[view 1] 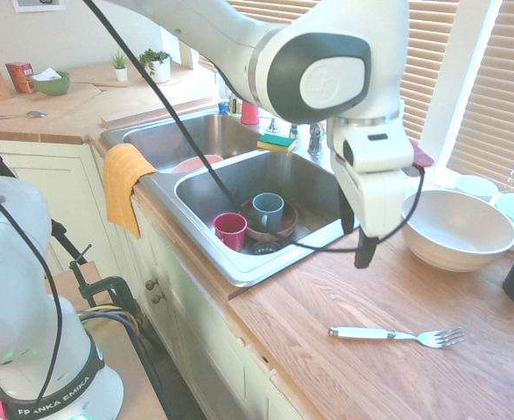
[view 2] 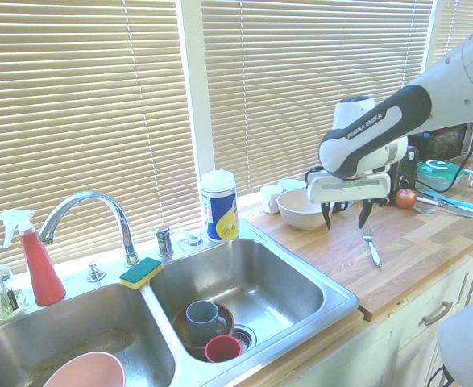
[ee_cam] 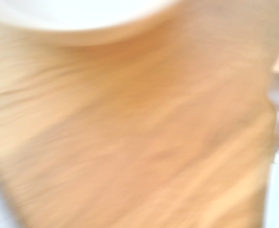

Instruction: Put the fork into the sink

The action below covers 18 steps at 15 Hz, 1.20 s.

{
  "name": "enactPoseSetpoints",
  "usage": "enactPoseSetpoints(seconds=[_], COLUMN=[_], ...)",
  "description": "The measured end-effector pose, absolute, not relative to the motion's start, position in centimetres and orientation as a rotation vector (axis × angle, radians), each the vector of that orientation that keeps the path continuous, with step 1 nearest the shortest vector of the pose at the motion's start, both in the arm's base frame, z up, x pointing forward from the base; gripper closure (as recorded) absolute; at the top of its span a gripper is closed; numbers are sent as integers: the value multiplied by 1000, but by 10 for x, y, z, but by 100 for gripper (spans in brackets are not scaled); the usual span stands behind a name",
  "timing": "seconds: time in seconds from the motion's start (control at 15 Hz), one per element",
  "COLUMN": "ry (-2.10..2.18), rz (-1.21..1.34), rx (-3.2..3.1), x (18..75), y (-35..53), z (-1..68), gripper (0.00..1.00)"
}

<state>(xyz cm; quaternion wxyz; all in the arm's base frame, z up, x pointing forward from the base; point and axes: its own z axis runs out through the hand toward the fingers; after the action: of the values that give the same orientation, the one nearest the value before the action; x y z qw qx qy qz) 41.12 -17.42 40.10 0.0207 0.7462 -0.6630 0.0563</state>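
The fork (view 1: 397, 334) (view 2: 371, 246), white handle and silver tines, lies flat on the wooden countertop to the side of the sink (view 1: 239, 267) (view 2: 280, 282). My gripper (view 1: 355, 249) (view 2: 345, 219) hangs open and empty above the counter, between the sink's edge and the large white bowl. It is a short way from the fork and higher than it. The wrist view is blurred: wood grain and the white bowl's rim (ee_cam: 82, 19).
The large white bowl (view 1: 456, 227) stands just beside the gripper. A grey mug (view 1: 268, 210) in a brown bowl and a red cup (view 1: 231, 229) sit in the near basin. Behind the sink are a wipes canister (view 2: 218, 205), a sponge (view 2: 141, 272) and the faucet (view 2: 87, 201).
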Motion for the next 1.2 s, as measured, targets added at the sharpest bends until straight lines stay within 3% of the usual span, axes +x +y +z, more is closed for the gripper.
enactPoseSetpoints(seconds=[0.4,0.47,1.2], ry=[-2157,-2159,-2058], rz=[22,9,29], rx=[2259,2259,2366], x=[383,382,384], y=[-215,-220,-231], z=[349,340,319], gripper=[0,100,100])
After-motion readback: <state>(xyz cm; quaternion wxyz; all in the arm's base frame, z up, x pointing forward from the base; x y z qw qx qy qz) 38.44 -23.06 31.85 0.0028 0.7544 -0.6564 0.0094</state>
